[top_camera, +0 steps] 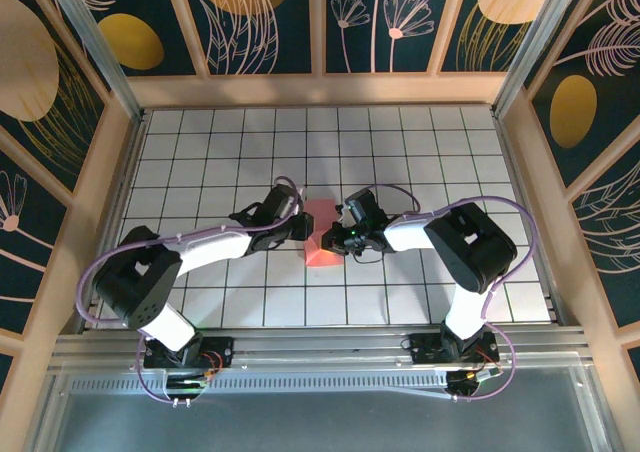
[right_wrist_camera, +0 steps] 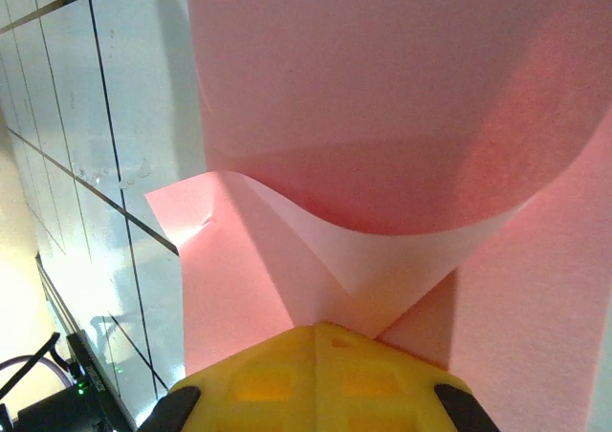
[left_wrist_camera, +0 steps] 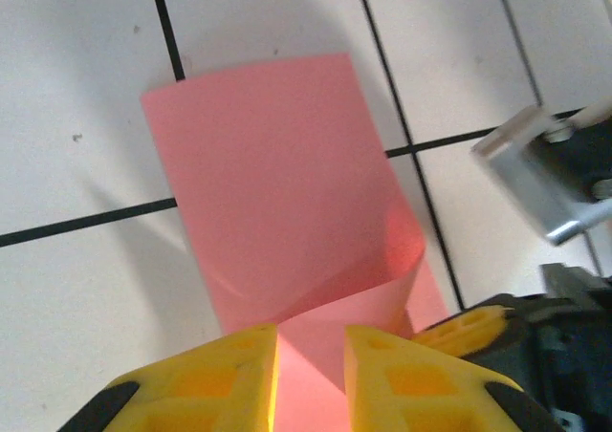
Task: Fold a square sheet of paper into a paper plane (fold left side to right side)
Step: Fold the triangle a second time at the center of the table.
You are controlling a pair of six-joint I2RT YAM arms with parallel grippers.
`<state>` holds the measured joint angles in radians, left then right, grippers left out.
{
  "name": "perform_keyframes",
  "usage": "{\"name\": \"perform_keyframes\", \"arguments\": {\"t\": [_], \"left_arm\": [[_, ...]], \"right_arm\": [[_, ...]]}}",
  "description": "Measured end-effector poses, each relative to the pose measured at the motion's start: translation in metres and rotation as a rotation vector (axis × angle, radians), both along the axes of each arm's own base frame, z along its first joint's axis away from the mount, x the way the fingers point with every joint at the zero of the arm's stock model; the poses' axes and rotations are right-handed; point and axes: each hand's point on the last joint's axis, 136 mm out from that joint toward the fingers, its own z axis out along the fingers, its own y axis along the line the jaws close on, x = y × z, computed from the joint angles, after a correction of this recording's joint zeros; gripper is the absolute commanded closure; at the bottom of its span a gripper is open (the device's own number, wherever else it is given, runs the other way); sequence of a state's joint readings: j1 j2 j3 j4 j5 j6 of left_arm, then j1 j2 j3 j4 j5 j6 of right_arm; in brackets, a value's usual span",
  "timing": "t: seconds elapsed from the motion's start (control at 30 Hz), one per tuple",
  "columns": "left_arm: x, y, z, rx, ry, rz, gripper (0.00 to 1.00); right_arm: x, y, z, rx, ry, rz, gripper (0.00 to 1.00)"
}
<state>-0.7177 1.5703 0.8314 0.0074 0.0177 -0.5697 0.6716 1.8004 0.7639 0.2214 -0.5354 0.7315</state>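
L fingers (top_camera: 301, 229) parted a bit over the paper (top_camera: 322, 234), centre of table (top_camera: 200, 152). R fingers (right_wrist_camera: 320, 341) clamped on its corner. Risk: flap's only bowed, no crease, so w/o L pressing it may spring back, or R's pull skews the fold.

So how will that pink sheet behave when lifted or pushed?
Probably floppy: the sheet of paper bows in a soft arc where the right gripper pinches it. Likely light: it looks very thin at its curled edge, so a push may buckle it rather than slide it.
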Motion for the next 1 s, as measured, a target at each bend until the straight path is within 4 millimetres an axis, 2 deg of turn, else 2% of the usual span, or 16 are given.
{"name": "perform_keyframes", "arguments": {"t": [0.1,0.17,0.33,0.43,0.6,0.8,1.0], "left_arm": [[-0.008,-0.002,0.013,-0.053,0.003,-0.013,0.89],[-0.019,-0.003,0.013,-0.094,0.033,-0.034,0.91],[-0.052,-0.010,-0.012,-0.183,0.191,-0.083,0.97],[-0.063,-0.015,-0.027,-0.212,0.269,-0.101,0.98],[-0.068,-0.021,-0.039,-0.231,0.322,-0.115,0.98],[-0.069,-0.020,-0.053,-0.211,0.348,-0.109,0.98],[-0.069,-0.019,-0.058,-0.204,0.357,-0.106,0.98]], "right_arm": [[0.000,0.000,0.000,0.000,0.000,0.001,1.00],[0.000,0.000,0.000,0.000,0.000,0.000,1.00],[0.000,0.000,0.000,0.000,-0.001,0.000,1.00],[0.000,0.000,0.000,-0.003,-0.003,0.000,1.00],[0.000,0.001,0.000,-0.004,-0.005,-0.001,1.00],[0.000,0.001,0.000,-0.006,-0.007,-0.002,1.00],[0.000,0.001,0.000,-0.007,-0.007,-0.001,1.00]]}}
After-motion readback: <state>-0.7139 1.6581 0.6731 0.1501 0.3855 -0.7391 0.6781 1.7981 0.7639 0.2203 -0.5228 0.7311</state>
